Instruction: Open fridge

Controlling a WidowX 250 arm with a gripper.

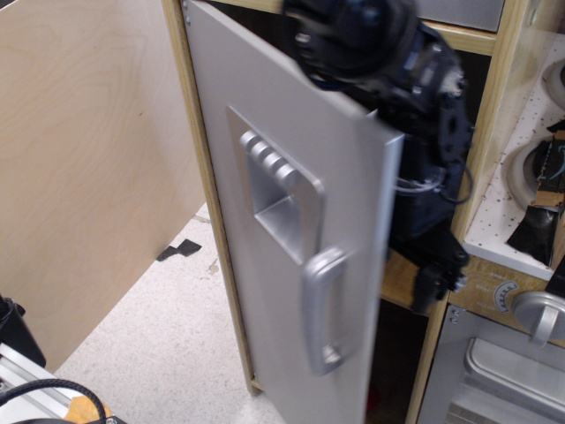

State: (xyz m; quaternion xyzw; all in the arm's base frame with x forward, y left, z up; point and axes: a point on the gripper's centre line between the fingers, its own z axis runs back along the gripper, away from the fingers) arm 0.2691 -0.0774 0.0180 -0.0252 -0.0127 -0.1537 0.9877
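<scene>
A pale plywood wall panel fills the left side, evenly lit. Below it lies a speckled off-white floor, with a small black scrap near the panel's foot. At the right edge stands a white stovetop above a grey oven unit.

The fridge stands centre, its door swung outward from hinges on the left edge. The dispenser recess sits above the handle on the door. The robot arm reaches behind the door's free right edge. The oven unit lies lower right.
</scene>
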